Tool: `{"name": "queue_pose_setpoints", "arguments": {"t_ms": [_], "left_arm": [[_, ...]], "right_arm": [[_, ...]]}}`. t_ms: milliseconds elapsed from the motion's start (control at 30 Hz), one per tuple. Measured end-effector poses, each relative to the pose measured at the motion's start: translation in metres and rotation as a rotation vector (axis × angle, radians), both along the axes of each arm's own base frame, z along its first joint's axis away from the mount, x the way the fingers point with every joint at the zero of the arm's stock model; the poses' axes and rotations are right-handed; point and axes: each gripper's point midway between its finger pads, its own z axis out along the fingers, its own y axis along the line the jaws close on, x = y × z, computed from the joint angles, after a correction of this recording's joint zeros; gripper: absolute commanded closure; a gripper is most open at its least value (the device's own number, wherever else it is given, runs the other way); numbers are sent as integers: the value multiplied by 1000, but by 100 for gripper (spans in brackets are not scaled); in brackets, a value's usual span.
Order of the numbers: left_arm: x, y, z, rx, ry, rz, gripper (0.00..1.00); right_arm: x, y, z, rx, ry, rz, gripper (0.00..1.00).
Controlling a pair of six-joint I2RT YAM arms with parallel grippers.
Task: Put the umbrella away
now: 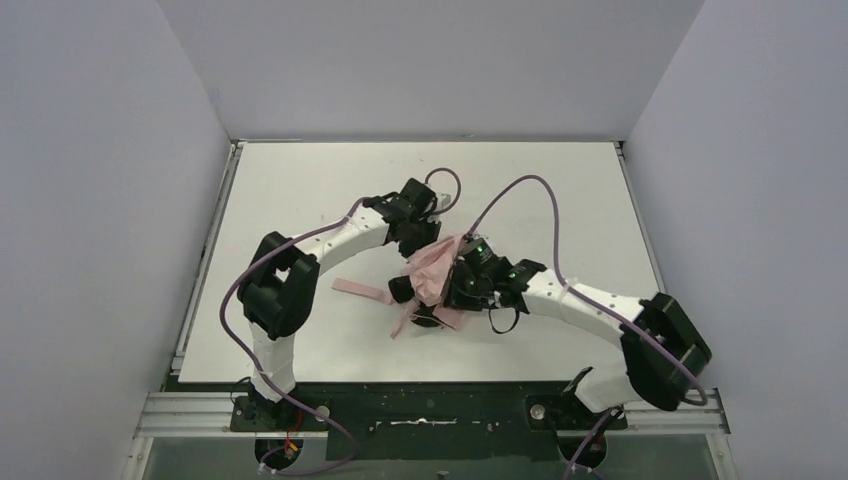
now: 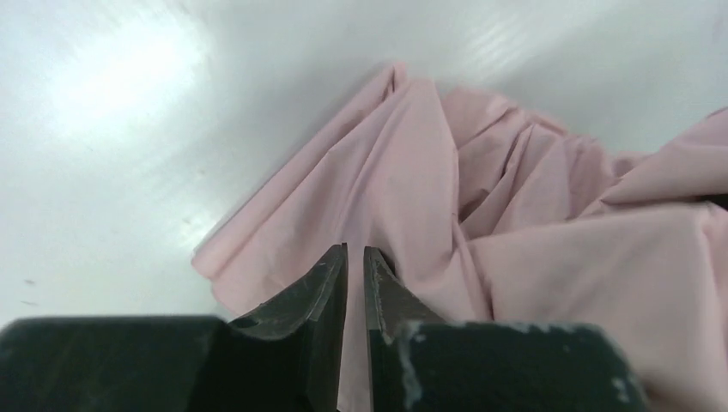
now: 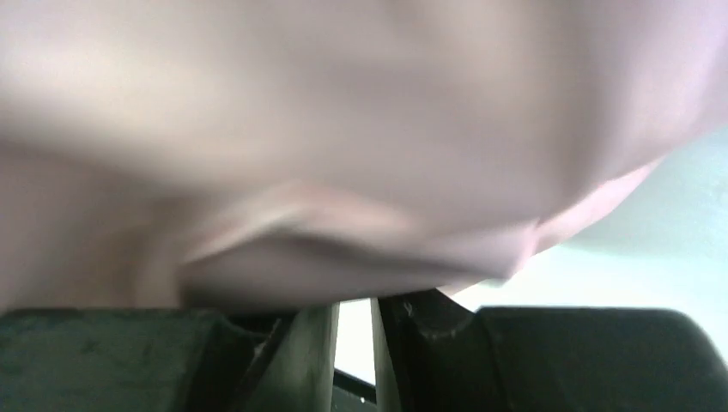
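Both barely parted, the left tool and right tool should bunch the umbrella fabric tighter before clamping.

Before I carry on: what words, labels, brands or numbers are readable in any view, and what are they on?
None: no text, number or sign can be read in any view.
The umbrella is plain pink fabric, with no print showing.
The left arm, the right arm and the table show no legible marking from above.
The right wrist view is filled by blurred fabric, so nothing could be read there.
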Motion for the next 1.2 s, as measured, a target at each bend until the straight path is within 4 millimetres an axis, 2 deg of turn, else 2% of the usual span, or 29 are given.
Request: {"name": "queue_pose_setpoints", "arguments": {"t_ms": [67,167,233,333,400,467,600,700,800,900,933,1067,1200], "left_arm": [[18,-3,17,-30,-43,-5,81],[45,6,36,-62,-91,22,79],[61,25,43,-64,-108,60,78],[73,56,56,-48,-123,118,78],[74,72,69,-43,-154,153,78],[62,84,85,-46,-189,169,79],[23,102,112,-75,-249,202,81],[-7,117,114,-90,-263,241,83],[-39,127,99,-87,-244,266,83],[-69,125,76,-71,-204,255,84],[-83,116,69,-72,-186,219,84],[-107,95,48,-85,-145,174,87],[-111,76,33,-92,-128,170,88]], "right_arm": [[-2,-9,16,7,-62,-14,72],[-4,-30,42,-8,-154,-42,64],[-5,-48,62,-27,-225,-64,57],[-9,-77,81,-83,-296,-101,54],[-12,-99,90,-141,-325,-125,54],[-13,-118,100,-196,-350,-150,54],[-4,-148,124,-276,-400,-213,54],[7,-166,140,-317,-430,-263,54],[23,-182,150,-363,-432,-304,53],[45,-190,157,-392,-420,-325,52],[56,-190,157,-394,-411,-326,52],[93,-187,149,-359,-364,-307,52],[134,-171,120,-309,-280,-243,52]]}}
